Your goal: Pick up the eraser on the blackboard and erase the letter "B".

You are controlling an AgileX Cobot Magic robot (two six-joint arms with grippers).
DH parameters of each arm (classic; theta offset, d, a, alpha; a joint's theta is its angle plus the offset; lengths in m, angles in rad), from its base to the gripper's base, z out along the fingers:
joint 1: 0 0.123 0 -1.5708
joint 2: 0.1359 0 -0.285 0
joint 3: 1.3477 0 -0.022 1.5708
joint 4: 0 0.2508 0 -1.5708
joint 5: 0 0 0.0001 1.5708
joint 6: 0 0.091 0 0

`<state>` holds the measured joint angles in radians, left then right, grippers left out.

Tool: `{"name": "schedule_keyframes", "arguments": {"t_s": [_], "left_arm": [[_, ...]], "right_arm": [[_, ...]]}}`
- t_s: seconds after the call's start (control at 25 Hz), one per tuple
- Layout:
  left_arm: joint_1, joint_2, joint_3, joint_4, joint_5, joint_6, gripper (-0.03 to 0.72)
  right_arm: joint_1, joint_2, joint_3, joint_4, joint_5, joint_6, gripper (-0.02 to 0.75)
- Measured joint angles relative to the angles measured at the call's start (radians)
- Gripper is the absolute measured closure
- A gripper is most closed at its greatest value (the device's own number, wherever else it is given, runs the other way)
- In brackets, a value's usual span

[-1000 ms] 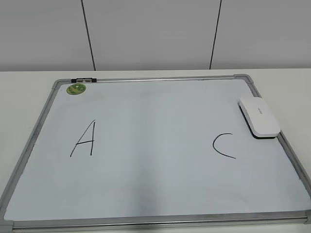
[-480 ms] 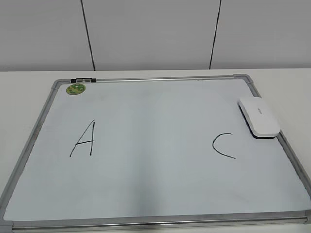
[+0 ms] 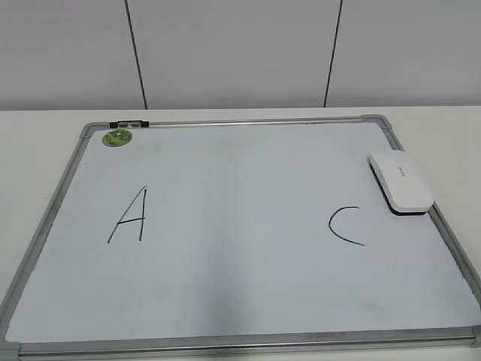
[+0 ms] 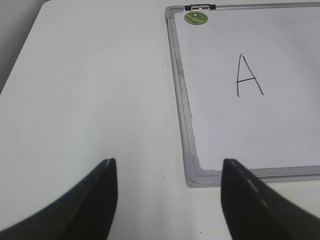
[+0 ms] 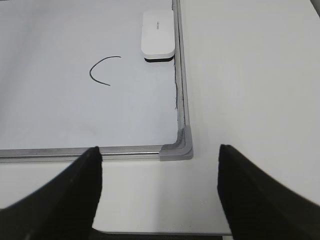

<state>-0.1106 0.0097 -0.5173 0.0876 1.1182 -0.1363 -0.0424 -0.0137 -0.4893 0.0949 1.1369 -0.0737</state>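
Observation:
The blackboard (image 3: 240,226) is a white board with a silver-grey frame, lying flat on the table. A black "A" (image 3: 129,216) is at its left and a black "C" (image 3: 344,226) at its right; between them the board is bare, and no letter "B" shows. The white eraser (image 3: 400,181) lies on the board's right edge, also in the right wrist view (image 5: 158,35). My left gripper (image 4: 167,172) is open and empty above the table by the board's near left corner (image 4: 192,172). My right gripper (image 5: 159,160) is open and empty by the near right corner (image 5: 179,147).
A small round green magnet (image 3: 118,138) sits at the board's far left corner, beside a black-and-silver clip (image 3: 129,123) on the frame. A white wall stands behind the table. The table's front edge (image 5: 165,233) shows just below my right gripper.

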Motion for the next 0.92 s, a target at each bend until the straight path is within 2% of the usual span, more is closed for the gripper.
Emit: {"name": "schedule_keyframes", "arguments": {"t_s": [0.92], "left_arm": [[0.009, 0.0, 0.0, 0.0, -0.002, 0.0, 0.215]], "right_arm": [[0.0, -0.002, 0.0, 0.0, 0.001, -0.002, 0.202]]}}
